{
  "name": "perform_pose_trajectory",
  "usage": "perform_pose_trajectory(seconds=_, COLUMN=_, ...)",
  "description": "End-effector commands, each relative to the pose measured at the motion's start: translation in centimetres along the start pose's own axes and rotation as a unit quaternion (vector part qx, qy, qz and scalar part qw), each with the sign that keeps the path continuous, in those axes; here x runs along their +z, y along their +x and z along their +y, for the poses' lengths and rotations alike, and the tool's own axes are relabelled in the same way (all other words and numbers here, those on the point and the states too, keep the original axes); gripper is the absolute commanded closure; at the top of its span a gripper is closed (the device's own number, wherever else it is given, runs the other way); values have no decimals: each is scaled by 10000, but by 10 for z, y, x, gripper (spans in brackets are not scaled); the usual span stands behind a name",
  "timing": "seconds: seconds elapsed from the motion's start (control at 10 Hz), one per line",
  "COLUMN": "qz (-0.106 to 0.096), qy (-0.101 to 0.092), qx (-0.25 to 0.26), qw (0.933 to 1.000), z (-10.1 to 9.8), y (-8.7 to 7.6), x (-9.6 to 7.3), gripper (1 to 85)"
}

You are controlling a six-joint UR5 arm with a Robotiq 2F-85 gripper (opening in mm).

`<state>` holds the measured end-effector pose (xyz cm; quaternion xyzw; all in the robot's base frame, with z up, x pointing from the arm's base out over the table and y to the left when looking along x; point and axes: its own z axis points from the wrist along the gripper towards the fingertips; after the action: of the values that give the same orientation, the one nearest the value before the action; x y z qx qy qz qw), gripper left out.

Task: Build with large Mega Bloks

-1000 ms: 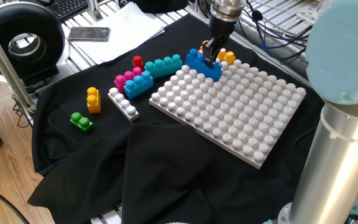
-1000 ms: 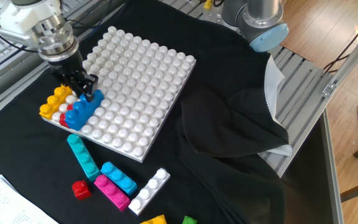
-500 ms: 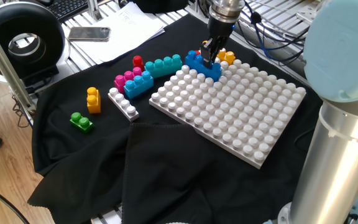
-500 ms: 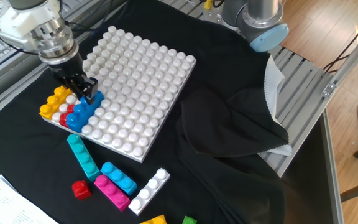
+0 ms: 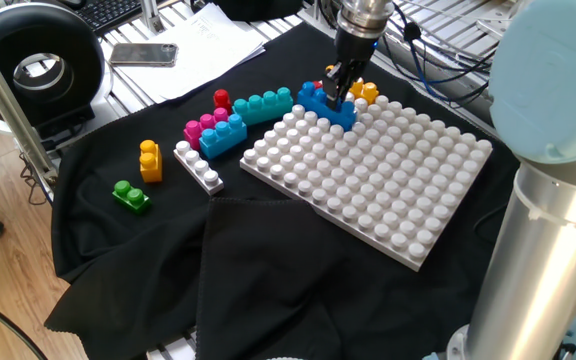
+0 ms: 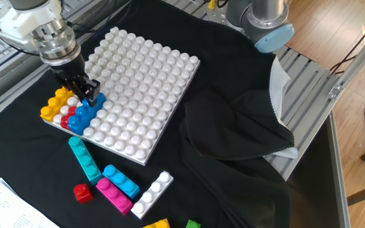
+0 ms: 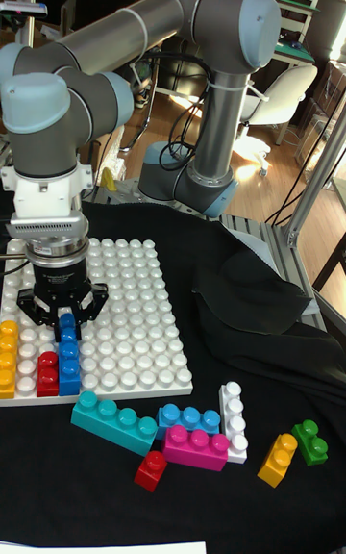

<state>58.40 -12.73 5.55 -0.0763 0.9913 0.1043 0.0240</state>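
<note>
The white studded board [image 5: 388, 190] [image 6: 144, 76] [image 7: 135, 323] lies on black cloth. At one corner of it stand a yellow-orange brick [image 6: 54, 102] [image 7: 9, 357], a short red brick [image 6: 67, 119] [image 7: 47, 371] and a long blue brick [image 5: 320, 100] [image 6: 81, 114] [image 7: 68, 362], side by side. My gripper [image 5: 338, 92] [image 6: 89, 97] [image 7: 65, 320] points straight down, shut on the blue brick's inner end. Loose on the cloth beside the board lie teal [image 5: 263, 104] [image 7: 113, 422], blue [image 5: 223, 135], pink [image 5: 200, 125], white [image 5: 198, 166], small red [image 5: 222, 98], yellow [image 5: 150, 160] and green [image 5: 131, 195] bricks.
A raised fold of the black cloth [image 6: 233, 126] lies next to the board. Papers and a phone [image 5: 144, 54] sit past the loose bricks, with a round black device [image 5: 38, 65] at the table's corner. The arm's base [image 6: 265, 25] stands behind the board.
My gripper has sunk slightly with the blue brick, which has settled flat onto the board's studs against the red brick. Nothing moved over the last half second.
</note>
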Motion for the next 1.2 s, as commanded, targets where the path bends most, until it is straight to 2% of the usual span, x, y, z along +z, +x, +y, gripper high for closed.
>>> perform_pose_trajectory(seconds=0.0, qz=-119, qy=67, qx=-258, qw=9996, z=-10, y=-4, x=-5, gripper=650)
perform_pose_trajectory(seconds=0.1, qz=-119, qy=55, qx=-480, qw=9988, z=-15, y=-6, x=-10, gripper=463)
perform_pose_trajectory(seconds=0.2, qz=-102, qy=15, qx=-677, qw=9977, z=-17, y=-7, x=-17, gripper=343)
perform_pose_trajectory(seconds=0.3, qz=-75, qy=96, qx=-749, qw=9971, z=-18, y=-8, x=-22, gripper=333)
perform_pose_trajectory(seconds=0.5, qz=-49, qy=239, qx=-740, qw=9970, z=-4, y=-20, x=-26, gripper=330)
perform_pose_trajectory(seconds=0.6, qz=-104, qy=212, qx=-702, qw=9973, z=4, y=-29, x=-28, gripper=313)
perform_pose_trajectory(seconds=0.7, qz=-159, qy=75, qx=-672, qw=9976, z=18, y=-38, x=-34, gripper=300)
perform_pose_trajectory(seconds=0.8, qz=-146, qy=173, qx=-967, qw=9951, z=25, y=-48, x=-43, gripper=290)
perform_pose_trajectory(seconds=0.9, qz=-207, qy=405, qx=-1309, qw=9904, z=27, y=-65, x=-46, gripper=293)
perform_pose_trajectory(seconds=1.0, qz=-226, qy=616, qx=-1801, qw=9815, z=28, y=-82, x=-42, gripper=293)
perform_pose_trajectory(seconds=1.1, qz=-174, qy=832, qx=-2392, qw=9673, z=25, y=-93, x=-34, gripper=293)
